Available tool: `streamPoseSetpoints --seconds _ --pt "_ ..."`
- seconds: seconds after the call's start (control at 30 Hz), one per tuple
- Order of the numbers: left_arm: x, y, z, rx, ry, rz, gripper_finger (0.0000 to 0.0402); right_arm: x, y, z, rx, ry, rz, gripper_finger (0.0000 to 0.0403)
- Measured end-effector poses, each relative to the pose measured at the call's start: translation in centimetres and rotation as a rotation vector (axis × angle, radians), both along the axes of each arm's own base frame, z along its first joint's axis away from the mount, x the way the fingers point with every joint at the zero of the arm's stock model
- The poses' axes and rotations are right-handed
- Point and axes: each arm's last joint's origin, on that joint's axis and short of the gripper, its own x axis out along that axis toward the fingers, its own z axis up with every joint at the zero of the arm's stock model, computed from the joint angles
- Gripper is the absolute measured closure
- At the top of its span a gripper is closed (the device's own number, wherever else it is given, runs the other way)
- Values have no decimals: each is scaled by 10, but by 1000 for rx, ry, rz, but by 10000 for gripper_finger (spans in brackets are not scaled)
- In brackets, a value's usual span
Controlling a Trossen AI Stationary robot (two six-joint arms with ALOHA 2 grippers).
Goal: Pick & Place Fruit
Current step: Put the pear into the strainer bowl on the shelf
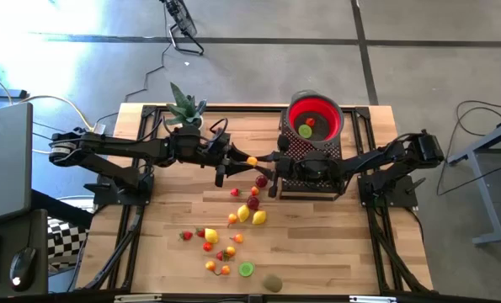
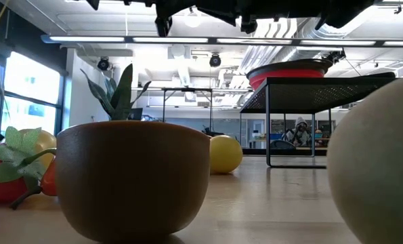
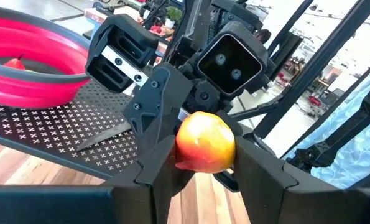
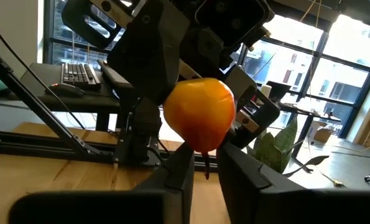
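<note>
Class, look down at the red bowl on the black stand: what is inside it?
The red bowl holds a green fruit and a small red one. Its dark rim may hide anything tucked against the wall.

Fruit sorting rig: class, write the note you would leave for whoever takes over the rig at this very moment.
Left gripper: shut on the orange fruit, held in the air above the table.
Right gripper: right at that same fruit, facing the left one; its grip is not confirmed.
Done: a green fruit and a red fruit lie in the red bowl on the black stand.
Left: the orange fruit, plus the loose fruits scattered on the table.
</note>
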Motion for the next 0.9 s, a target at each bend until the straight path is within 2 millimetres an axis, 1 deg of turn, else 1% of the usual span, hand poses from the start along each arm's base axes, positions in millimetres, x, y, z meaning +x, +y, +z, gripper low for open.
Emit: streamPoseSetpoints --seconds 0.27,0.73,0.8,0.9 --pt "0 0 0 1 -2 2 256 0 0 -1 -1 7 4 394" --pt "0 0 0 33 -2 1 256 0 0 -1 2 14 5 399" --pt "0 0 0 48 -3 0 251 0 0 -1 1 14 5 399" --pt "0 0 0 56 -6 5 231 0 0 -1 1 16 10 399"
